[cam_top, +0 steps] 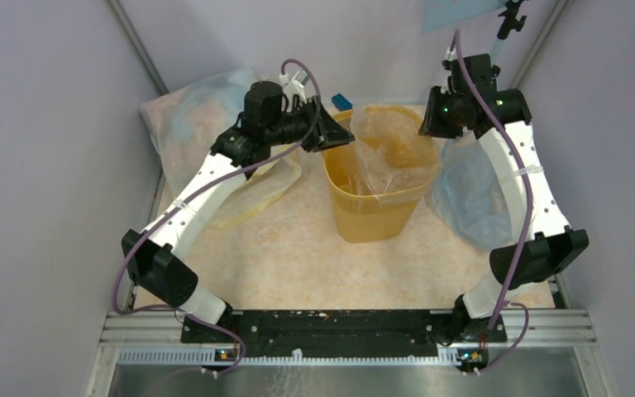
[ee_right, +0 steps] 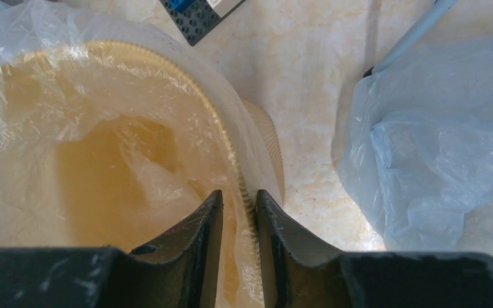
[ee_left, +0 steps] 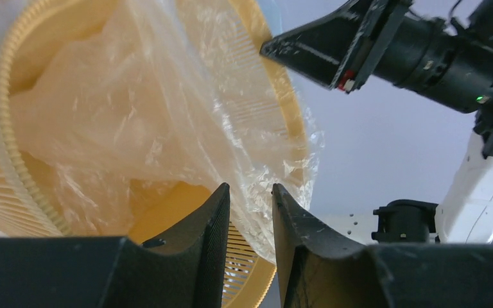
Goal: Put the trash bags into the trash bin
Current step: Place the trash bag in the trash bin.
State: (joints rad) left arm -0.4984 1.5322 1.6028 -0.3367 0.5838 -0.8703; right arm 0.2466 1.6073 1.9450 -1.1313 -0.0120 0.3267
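Observation:
The yellow trash bin (cam_top: 372, 217) stands mid-table. A clear trash bag (cam_top: 389, 145) lies inside it, with its film over the rim. My left gripper (cam_top: 343, 132) is at the bin's left rim. In the left wrist view its jaws (ee_left: 251, 187) stand narrowly apart, with the bag film (ee_left: 167, 109) and the bin rim (ee_left: 0, 128) between them. My right gripper (cam_top: 424, 126) is at the right rim. In the right wrist view its jaws (ee_right: 239, 194) straddle the rim, closing on the film (ee_right: 70, 147) and the bin wall (ee_right: 271, 141).
A big bluish sack (cam_top: 190, 107) lies at the back left and another (cam_top: 471, 194) lies right of the bin, also in the right wrist view (ee_right: 436, 141). A blue block (cam_top: 341, 102) sits behind the bin. Grey walls close in on both sides.

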